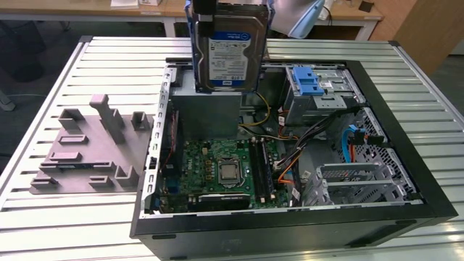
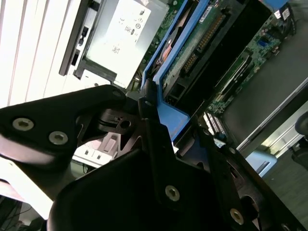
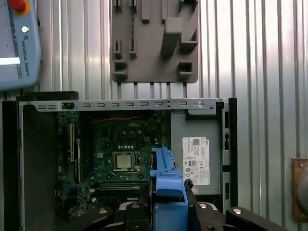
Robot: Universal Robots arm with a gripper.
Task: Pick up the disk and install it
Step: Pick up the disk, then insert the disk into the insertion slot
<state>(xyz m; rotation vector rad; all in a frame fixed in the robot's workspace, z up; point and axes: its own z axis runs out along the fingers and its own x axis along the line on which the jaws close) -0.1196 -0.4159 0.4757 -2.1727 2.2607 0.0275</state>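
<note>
Slatted metal table (image 1: 73,65), with open computer case (image 1: 406,179) lying on it. Hanging upright over the case, just above the grey metal box (image 1: 206,111): silver-grey disk (image 1: 230,51), blue-and-white label on its face, blue rails on the edges. Clamped at the upper end by gripper (image 2: 175,122), fingers (image 2: 151,125) pressed onto the blue rail.

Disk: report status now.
Gripper shut on disk. Disk upright above open computer case, not seated. Grey metal box below it in exterior view.
</note>
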